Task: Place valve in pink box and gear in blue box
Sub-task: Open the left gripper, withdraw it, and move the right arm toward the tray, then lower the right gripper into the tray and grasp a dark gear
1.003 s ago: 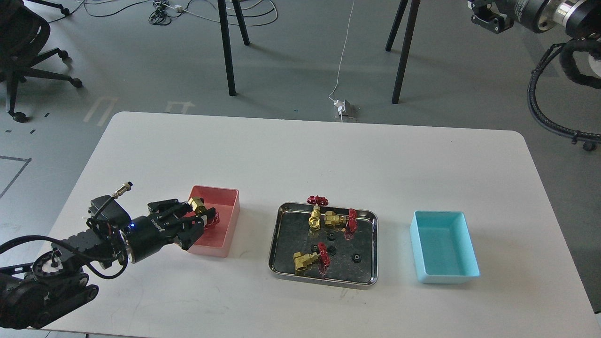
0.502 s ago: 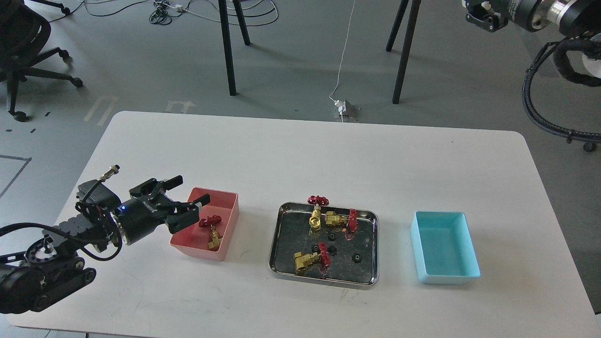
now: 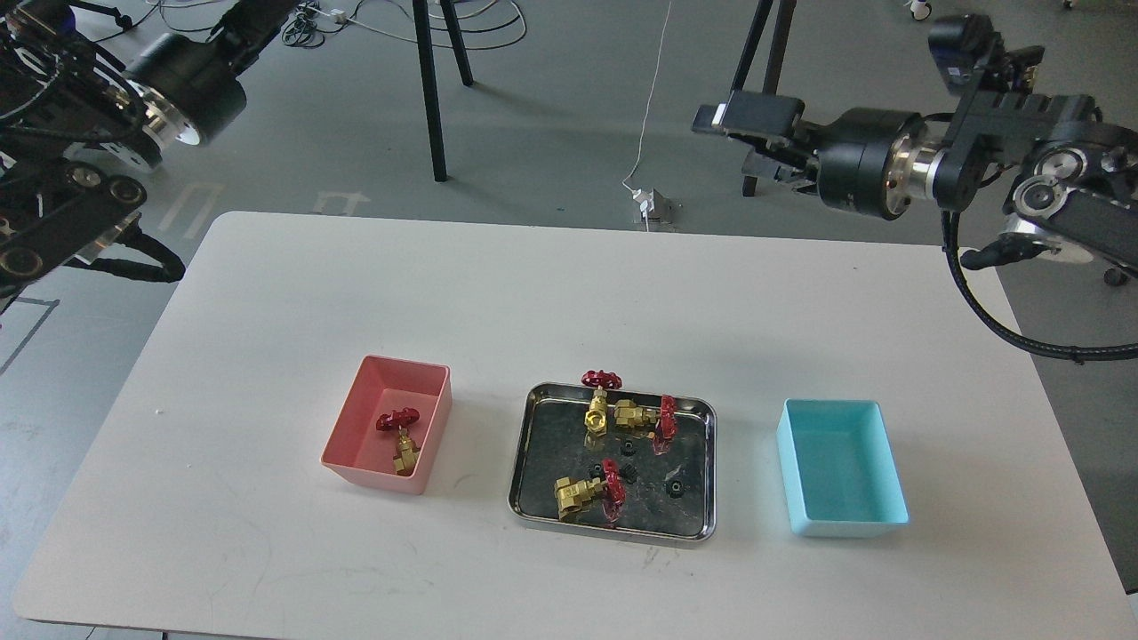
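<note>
1 valve (image 3: pixel 402 439) lies in pink box (image 3: pixel 342 436); right gripper (image 3: pixel 751 133) aloft above table, jaw state unclear; left gripper aloft at top left of view.

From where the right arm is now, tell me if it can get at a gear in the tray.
Probably yes. The right gripper hangs high beyond the table's far edge, and nothing stands between it and the steel tray. The gear near the tray's right side lies clear of the valves, open from above.
</note>
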